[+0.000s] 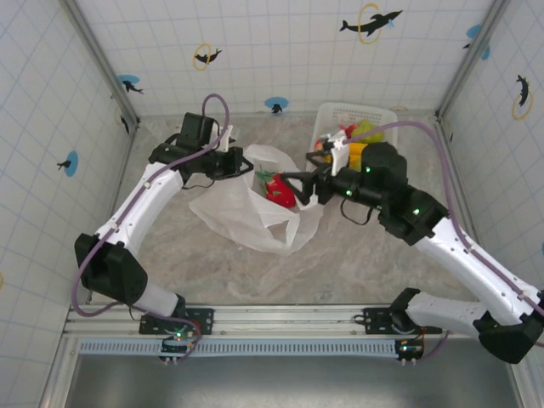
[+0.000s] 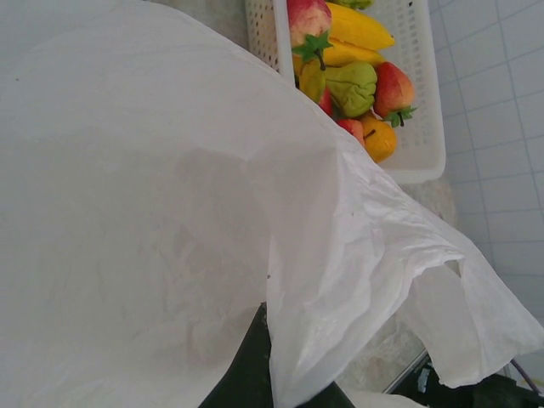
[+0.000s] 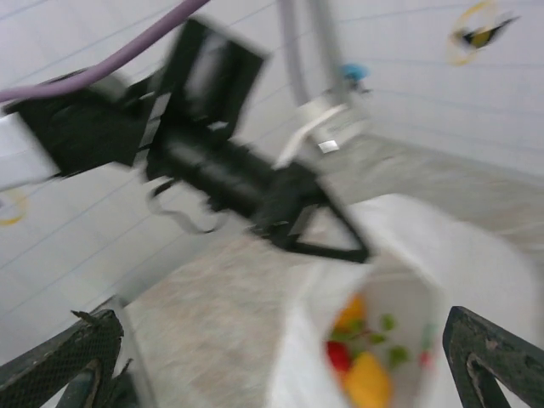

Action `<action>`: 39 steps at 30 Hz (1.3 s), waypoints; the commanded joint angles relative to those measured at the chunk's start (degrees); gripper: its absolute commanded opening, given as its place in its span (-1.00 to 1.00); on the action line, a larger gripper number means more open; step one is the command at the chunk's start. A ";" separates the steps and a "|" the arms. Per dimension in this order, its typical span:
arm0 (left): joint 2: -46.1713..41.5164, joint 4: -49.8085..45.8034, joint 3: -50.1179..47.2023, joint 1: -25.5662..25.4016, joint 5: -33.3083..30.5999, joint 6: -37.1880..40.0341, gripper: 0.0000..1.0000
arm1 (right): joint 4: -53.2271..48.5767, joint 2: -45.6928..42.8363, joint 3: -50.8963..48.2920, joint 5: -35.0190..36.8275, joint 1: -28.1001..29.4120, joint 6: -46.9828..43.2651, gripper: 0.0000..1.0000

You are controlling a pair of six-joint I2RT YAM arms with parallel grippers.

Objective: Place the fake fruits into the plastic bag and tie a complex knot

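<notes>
Seen from above, the left gripper [image 1: 240, 161] has its fingers together on the bag [image 1: 246, 219] rim. The right gripper [image 1: 297, 189] is wide open by a red fruit [image 1: 277, 190]. Its wrist camera (blurry) sees fruits [image 3: 365, 361] inside the bag. The left wrist camera sees other fruits [image 2: 353, 81] in a white basket [image 2: 425, 136].

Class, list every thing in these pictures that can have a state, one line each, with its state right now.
plastic bag: mouth open, untied, fruit inside.
left gripper: shut on the plastic bag's edge.
right gripper: open, empty, over the bag's mouth.
red fake fruit: loose in the bag's mouth, below the right gripper.
white basket: upright, with several fruits in it.
</notes>
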 commanded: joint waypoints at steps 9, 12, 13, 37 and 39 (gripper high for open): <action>-4.46 -0.05 -3.17 1.22 -0.35 -0.31 -1.00 | -29.79 14.66 9.65 27.22 -19.25 -11.40 1.00; -4.37 -0.31 -2.90 1.25 -0.46 -0.33 -1.00 | -30.98 21.34 10.94 31.10 -23.14 -12.75 0.97; -4.41 -0.32 -2.82 1.16 -0.63 -0.32 -1.00 | -30.80 23.26 11.32 31.70 -23.98 -13.44 0.96; -3.67 -1.28 -1.56 1.31 -1.10 -0.78 -1.00 | -30.08 52.71 23.30 29.22 -30.99 -18.06 0.57; -3.54 -1.19 -1.41 1.31 -1.01 -0.87 -1.00 | -28.91 53.62 23.30 29.48 -31.54 -18.06 0.55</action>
